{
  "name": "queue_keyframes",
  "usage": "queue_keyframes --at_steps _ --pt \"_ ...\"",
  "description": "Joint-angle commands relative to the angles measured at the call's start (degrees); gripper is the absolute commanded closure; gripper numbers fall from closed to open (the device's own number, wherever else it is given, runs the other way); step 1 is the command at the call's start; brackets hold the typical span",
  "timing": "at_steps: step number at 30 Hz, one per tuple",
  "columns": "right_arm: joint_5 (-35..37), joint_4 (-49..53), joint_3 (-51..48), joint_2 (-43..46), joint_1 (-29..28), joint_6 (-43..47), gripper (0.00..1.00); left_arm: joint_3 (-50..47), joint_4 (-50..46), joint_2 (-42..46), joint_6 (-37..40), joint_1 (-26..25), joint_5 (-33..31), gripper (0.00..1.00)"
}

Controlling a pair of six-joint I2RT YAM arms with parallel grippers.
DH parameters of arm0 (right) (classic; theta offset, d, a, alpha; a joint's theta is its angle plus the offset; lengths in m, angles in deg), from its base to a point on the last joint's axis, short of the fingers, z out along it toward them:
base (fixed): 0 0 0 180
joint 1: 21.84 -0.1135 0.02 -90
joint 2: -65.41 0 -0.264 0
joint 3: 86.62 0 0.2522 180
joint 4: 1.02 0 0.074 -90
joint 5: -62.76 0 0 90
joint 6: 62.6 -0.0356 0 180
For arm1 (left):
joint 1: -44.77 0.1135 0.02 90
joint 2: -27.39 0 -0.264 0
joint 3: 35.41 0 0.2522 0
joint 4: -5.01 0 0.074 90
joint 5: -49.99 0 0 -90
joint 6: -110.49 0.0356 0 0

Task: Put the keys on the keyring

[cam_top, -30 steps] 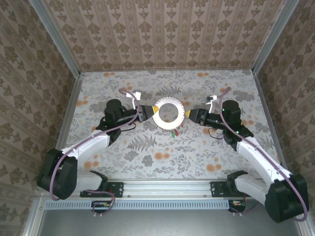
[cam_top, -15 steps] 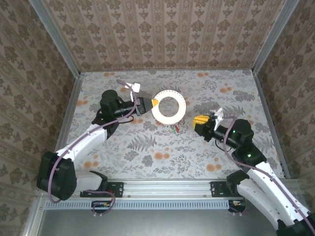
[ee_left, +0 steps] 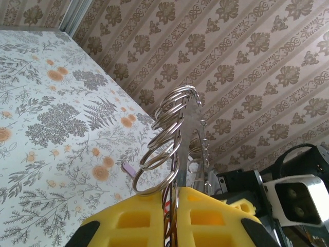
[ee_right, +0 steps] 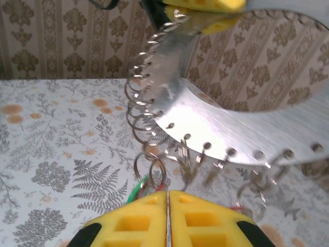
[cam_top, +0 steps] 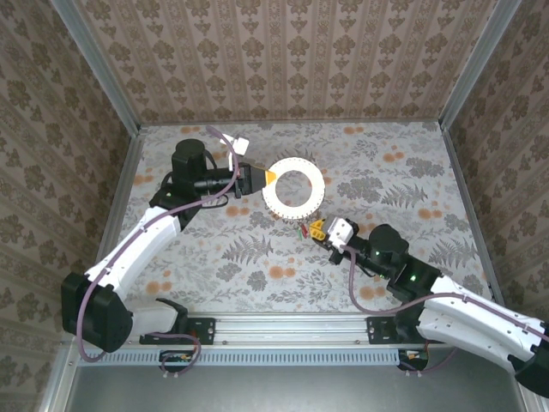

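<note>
The left gripper clamped the flat white toothed keyring; tiny red-and-green keys lay just below, beside the nearly closed right gripper.

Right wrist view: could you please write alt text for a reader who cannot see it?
A large flat metal keyring, its edge hung with small wire rings, slants over a floral table, gripped at its top by the left claw. Below, the yellow right claw is nearly shut beside red and green keys.
</note>
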Motion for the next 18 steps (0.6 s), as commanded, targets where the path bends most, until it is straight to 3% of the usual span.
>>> queue_keyframes --at_steps 1,18 --pt "6.91 -6.3 -0.3 -1.07 -2.64 5.84 0.89 2.63 -0.35 1.52 1.44 0.41 1.12 1.0" --pt "13.42 -7.2 -2.27 -0.95 -4.63 8.28 0.77 1.73 0.17 2.22 1.7 0.35 0.57 1.0"
